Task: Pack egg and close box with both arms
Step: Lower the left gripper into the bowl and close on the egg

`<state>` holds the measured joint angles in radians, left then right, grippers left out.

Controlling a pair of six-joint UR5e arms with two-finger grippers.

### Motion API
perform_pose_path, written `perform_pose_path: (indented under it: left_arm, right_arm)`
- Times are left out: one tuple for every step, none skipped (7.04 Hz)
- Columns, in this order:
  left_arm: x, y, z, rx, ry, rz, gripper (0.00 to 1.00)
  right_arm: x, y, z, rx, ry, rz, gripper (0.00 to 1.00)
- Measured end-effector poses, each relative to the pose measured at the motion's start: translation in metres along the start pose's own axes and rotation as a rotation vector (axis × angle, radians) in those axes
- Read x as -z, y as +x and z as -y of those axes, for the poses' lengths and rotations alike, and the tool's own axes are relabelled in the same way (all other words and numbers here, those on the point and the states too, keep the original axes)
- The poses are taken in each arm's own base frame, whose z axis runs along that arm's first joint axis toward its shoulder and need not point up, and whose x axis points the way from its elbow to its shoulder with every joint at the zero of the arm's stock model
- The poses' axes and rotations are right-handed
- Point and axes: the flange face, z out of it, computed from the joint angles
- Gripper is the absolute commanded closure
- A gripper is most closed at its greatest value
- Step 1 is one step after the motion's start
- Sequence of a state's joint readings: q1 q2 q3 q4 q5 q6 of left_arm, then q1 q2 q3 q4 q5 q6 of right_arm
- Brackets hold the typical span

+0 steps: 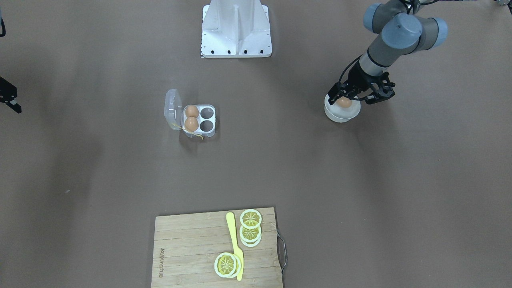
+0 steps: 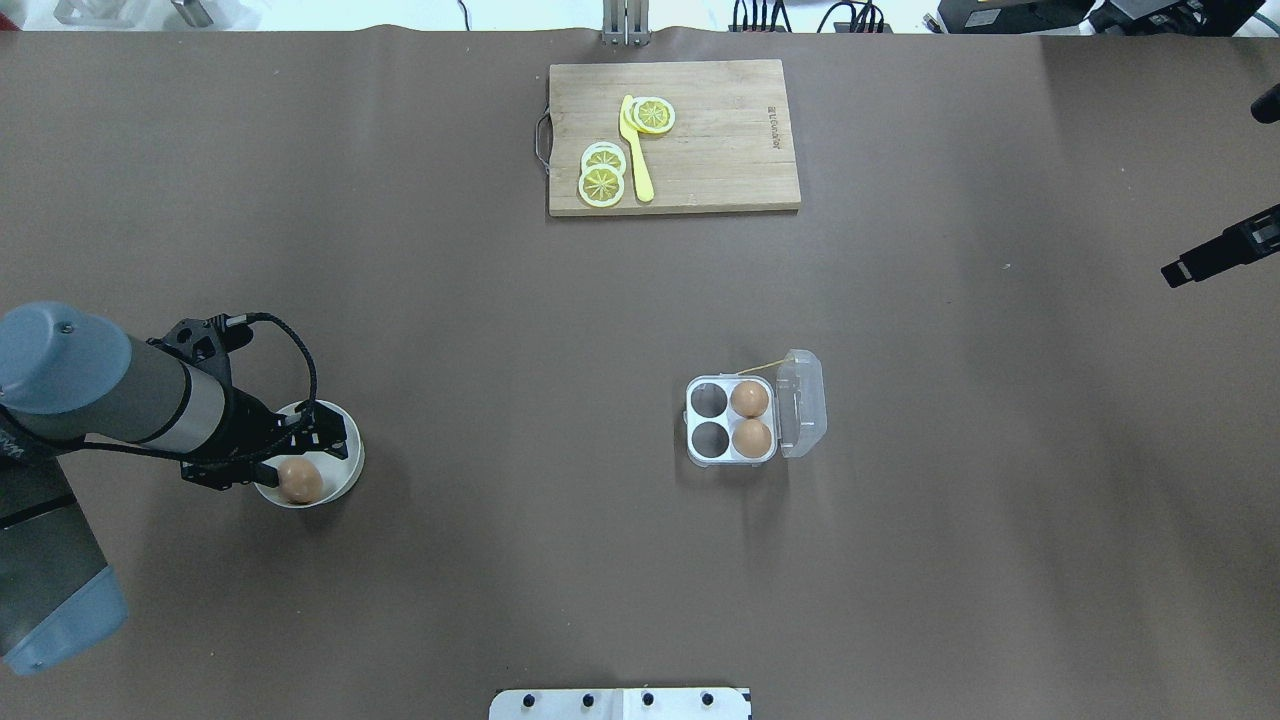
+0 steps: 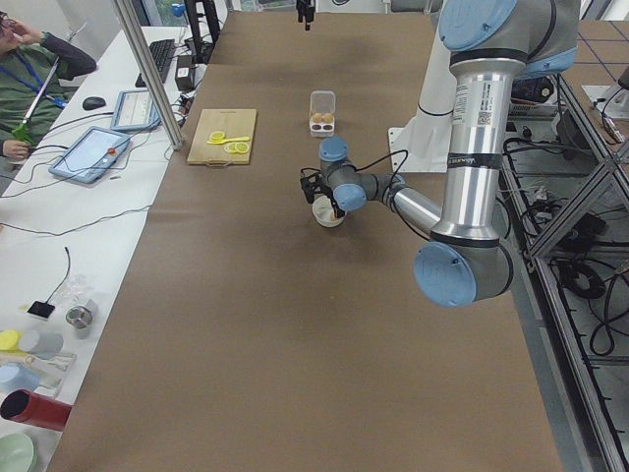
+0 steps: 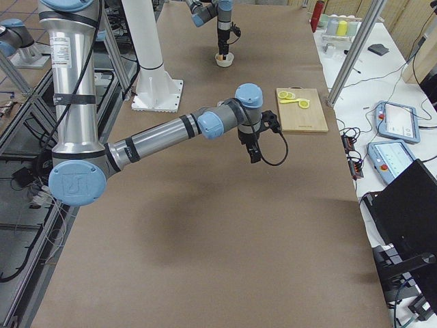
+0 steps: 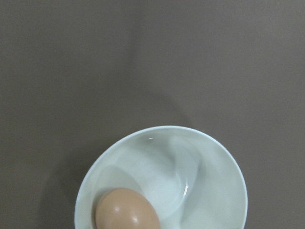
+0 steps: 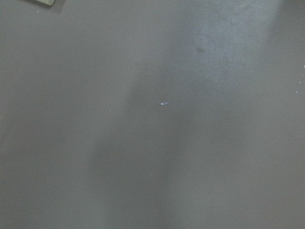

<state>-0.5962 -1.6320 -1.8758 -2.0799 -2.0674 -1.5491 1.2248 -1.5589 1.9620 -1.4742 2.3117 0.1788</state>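
Observation:
One egg [image 2: 300, 481] lies in a round white bowl [image 2: 345, 478] at the table's left side. My left gripper [image 2: 303, 455] hangs over that bowl, open, with a finger either side of the egg; the left wrist view shows this egg [image 5: 126, 211] low in the bowl [image 5: 209, 191] and no fingers. The clear box [image 2: 731, 420] sits mid-table, its lid [image 2: 803, 403] swung open to the right. Two eggs [image 2: 750, 399] [image 2: 752, 437] fill its right-hand cells and the left two cells are empty. My right gripper [image 2: 1215, 250] hovers at the far right edge, only partly seen, holding nothing visible.
A wooden cutting board [image 2: 720, 150] with lemon slices [image 2: 602, 180] and a yellow knife [image 2: 634, 150] lies at the far side. The white robot base [image 1: 237, 30] stands in front of the box. A person sits at a side desk [image 3: 29, 79].

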Motion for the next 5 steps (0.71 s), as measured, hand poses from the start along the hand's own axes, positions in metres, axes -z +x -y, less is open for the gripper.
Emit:
perform_pose_path:
  left_arm:
    - [-0.004,-0.001,0.0,0.002,-0.002,0.006,0.14]
    - [-0.007,0.0,0.001,0.003,-0.003,0.011,0.14]
    - [-0.011,0.003,0.002,0.003,-0.002,0.012,0.2]
    - [-0.014,0.006,0.004,0.004,0.003,0.016,0.34]
    - [-0.015,0.008,0.004,0.005,0.008,0.021,0.5]
  right_arm:
    - [0.0,0.0,0.0,0.0,0.0,0.0,0.0]
    - [0.0,-0.001,0.0,0.0,-0.001,0.0,0.0]
    - [-0.001,-0.001,0.0,-0.001,-0.001,0.0,0.0]
    - [-0.001,-0.002,0.001,0.0,0.0,0.0,0.0]
    - [0.0,-0.002,0.002,0.0,0.001,0.0,0.0]
